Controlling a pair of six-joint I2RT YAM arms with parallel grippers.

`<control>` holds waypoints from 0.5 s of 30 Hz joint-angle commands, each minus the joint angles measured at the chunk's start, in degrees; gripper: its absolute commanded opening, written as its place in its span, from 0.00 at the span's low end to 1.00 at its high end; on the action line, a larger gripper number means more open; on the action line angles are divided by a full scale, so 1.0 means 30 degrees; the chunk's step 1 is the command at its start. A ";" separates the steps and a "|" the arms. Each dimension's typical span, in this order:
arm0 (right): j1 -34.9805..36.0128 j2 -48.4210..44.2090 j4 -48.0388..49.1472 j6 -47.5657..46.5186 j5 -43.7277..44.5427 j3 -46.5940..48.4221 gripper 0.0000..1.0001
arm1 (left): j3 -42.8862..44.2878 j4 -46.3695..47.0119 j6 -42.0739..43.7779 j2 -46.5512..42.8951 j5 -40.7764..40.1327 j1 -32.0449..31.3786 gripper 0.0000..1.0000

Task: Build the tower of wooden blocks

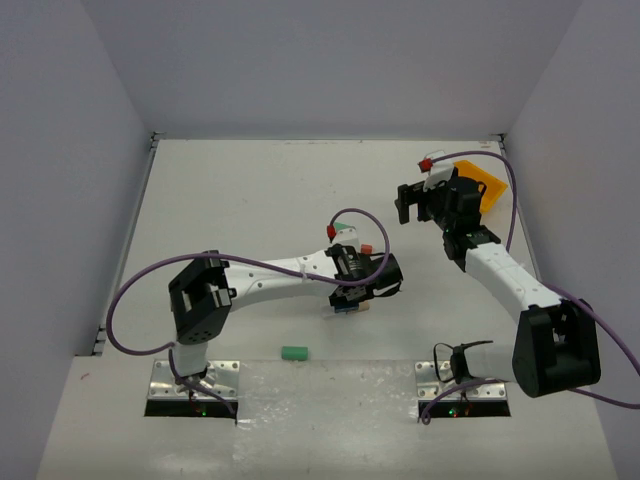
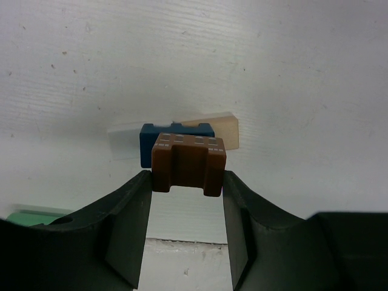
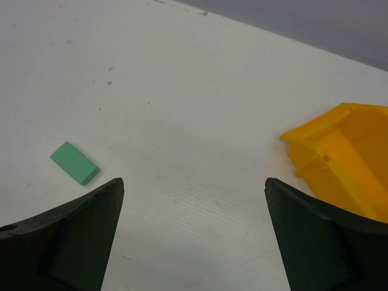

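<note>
My left gripper [image 2: 187, 180] is shut on a red-brown notched block [image 2: 188, 162], pinched at the fingertips. Right beyond it a blue block [image 2: 145, 144] lies on a pale flat plank [image 2: 221, 128]; I cannot tell whether the red block touches the blue one. From above, the left gripper [image 1: 356, 292] hides most of this stack, and only the blue block [image 1: 344, 309] and an end of the plank peek out. A green block [image 1: 294, 352] lies near the front edge. A flat green piece [image 3: 74, 162] lies left of my right gripper [image 3: 194, 182], which is open with nothing between its fingers.
A yellow plastic bin [image 3: 342, 157] lies tipped at the back right, just behind the right gripper [image 1: 408, 204] and its wrist. The table's white walls rise at the back and both sides. Purple cables loop off both arms.
</note>
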 commanded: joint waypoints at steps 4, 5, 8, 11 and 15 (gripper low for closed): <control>-0.0060 0.0025 0.0738 -0.0010 -0.0323 0.0184 0.99 | 0.0494 -0.0032 0.0284 0.0485 0.0109 0.0517 0.00; -0.0060 0.0039 0.0724 -0.0010 -0.0282 0.0170 0.99 | 0.0509 -0.0047 0.0354 0.0583 0.0193 0.0545 0.00; -0.0060 0.0016 0.0717 -0.0010 -0.0263 0.0164 0.99 | 0.0574 -0.0083 0.0386 0.0712 0.0320 0.0617 0.00; -0.0060 0.0045 0.0747 -0.0010 -0.0321 0.0134 0.99 | 0.0511 -0.0073 0.0362 0.0711 0.0344 0.0622 0.00; -0.0069 -0.0024 0.0766 -0.0001 -0.0371 0.0085 0.99 | 0.0576 0.0063 0.0494 0.0853 0.0369 0.0646 0.00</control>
